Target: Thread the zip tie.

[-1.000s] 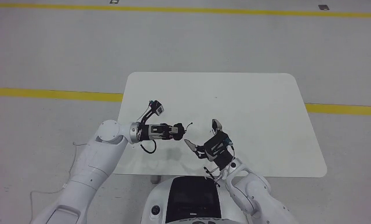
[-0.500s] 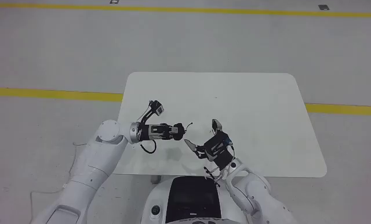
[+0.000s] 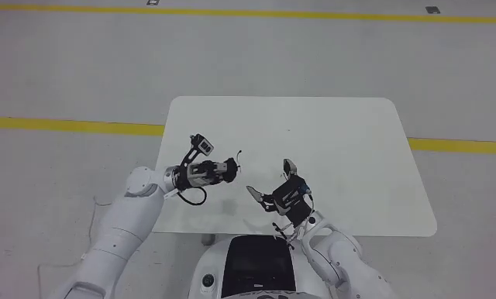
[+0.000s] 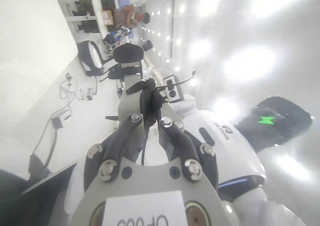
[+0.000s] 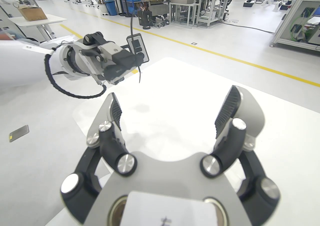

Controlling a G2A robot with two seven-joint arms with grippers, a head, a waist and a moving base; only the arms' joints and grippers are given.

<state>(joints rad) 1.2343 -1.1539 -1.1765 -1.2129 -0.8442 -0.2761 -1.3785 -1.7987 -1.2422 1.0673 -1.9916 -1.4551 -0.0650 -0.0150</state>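
My left gripper (image 3: 229, 169) hangs above the near left part of the white table (image 3: 349, 144), shut on a thin black zip tie (image 3: 238, 156). In the left wrist view the zip tie (image 4: 147, 102) sits bunched between the shut fingertips, one thin end sticking out past them. My right gripper (image 3: 270, 182) is a short way to the right, nearer the front edge, open and holding nothing. The right wrist view has its ribbed pads (image 5: 228, 105) wide apart around the right gripper (image 5: 172, 109), with the left gripper (image 5: 122, 64) beyond them and a strand of the zip tie (image 5: 140, 77) dangling from it.
The table's left edge (image 3: 164, 156) lies just under the left arm. Bare tabletop (image 5: 225, 79) stretches to the right and back. Yellow floor lines (image 3: 77, 127) run past the table.
The left gripper has drawn back to the left, away from the right gripper, and turned, so the zip tie's free end now points toward the table's back. The right gripper has stayed put.
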